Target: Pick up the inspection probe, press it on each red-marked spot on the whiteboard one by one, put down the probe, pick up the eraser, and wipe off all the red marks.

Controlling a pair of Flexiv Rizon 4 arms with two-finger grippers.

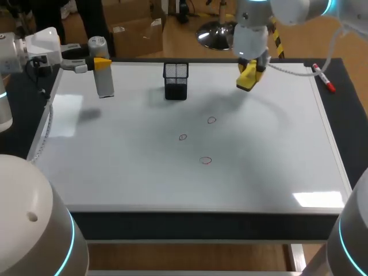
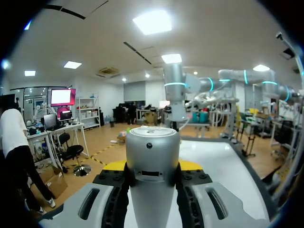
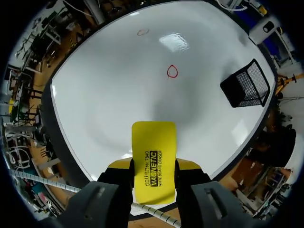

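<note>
At the upper left of the head view, the left gripper (image 1: 99,62) is clamping the inspection probe (image 1: 104,77) upright over the whiteboard's (image 1: 276,167) corner, seemingly parking it clear of the work. Right of upper centre, the right gripper (image 1: 250,73) is gripping the yellow eraser (image 3: 153,152) above the board, likely readying to wipe the three red marks (image 1: 206,160) mid-frame.

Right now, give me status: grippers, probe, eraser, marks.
Left gripper shut on probe, rear left. Right gripper shut on eraser, above whiteboard. Three red marks unwiped. Mesh cup behind them, apart.
</note>
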